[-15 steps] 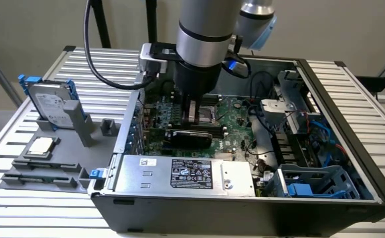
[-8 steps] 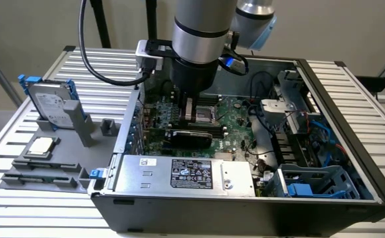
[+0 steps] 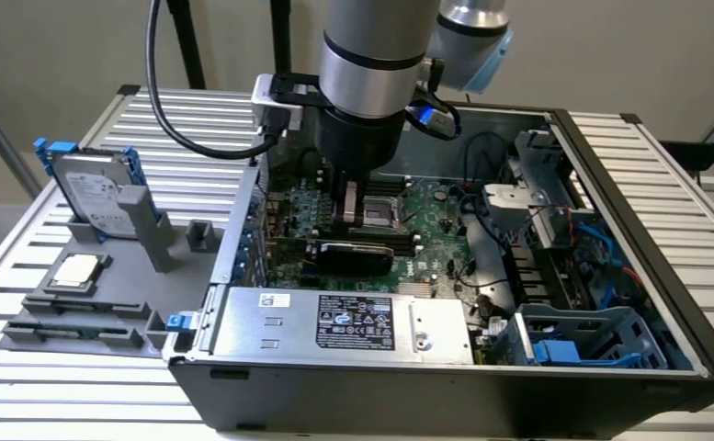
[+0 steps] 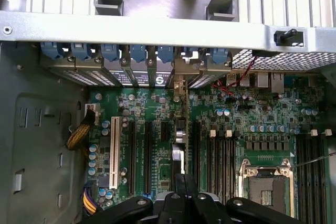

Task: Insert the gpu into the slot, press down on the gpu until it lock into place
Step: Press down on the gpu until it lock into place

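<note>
Gpu (image 3: 350, 255) is standing on its long edge on the green motherboard (image 3: 436, 207) inside the open computer case (image 3: 455, 395), its black face turning toward the grey power-supply box (image 3: 345, 322) at the front. The arm is reaching straight down into the case, and the claw (image 3: 357, 226) is hanging right over the card's upper edge.

From the wrist view the gpu (image 4: 178, 135) is showing edge-on, as a thin dark strip running away from the claw (image 4: 184, 178) toward the row of blue clips (image 4: 110, 52) on the case's rear wall. It is sitting between the dark expansion connectors beside the white connector (image 4: 114, 153) on one side and the black memory slots (image 4: 223, 156) and the silver processor socket (image 4: 265, 182) on the other.

The claw's fingers (image 4: 178, 192) are lying drawn together, tips meeting over the near end of the card. They are not pinching that edge.

The case is sitting on a slatted tabletop (image 3: 651, 165), and a hard drive (image 3: 93, 193) with blue rails is standing in a holder at the exterior view's left.
</note>
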You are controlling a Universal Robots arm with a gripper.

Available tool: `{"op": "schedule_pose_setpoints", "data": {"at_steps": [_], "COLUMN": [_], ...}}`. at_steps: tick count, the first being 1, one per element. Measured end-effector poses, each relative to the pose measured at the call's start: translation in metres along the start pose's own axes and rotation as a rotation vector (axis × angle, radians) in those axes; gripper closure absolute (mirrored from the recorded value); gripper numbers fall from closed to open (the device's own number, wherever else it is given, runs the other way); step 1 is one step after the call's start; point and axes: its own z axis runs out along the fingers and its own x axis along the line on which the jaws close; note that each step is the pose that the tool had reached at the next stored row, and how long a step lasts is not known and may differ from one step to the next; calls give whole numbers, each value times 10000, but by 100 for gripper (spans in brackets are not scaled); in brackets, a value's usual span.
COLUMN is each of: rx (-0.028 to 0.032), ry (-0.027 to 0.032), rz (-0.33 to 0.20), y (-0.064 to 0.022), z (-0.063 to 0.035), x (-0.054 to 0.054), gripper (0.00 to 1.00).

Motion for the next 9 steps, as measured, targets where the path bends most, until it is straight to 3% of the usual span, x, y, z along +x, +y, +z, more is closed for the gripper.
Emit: {"op": "schedule_pose_setpoints", "data": {"at_steps": [9], "rx": [0], "ry": [0], "rz": [0], "y": [0], "z": [0], "x": [0], "gripper": [89]}}
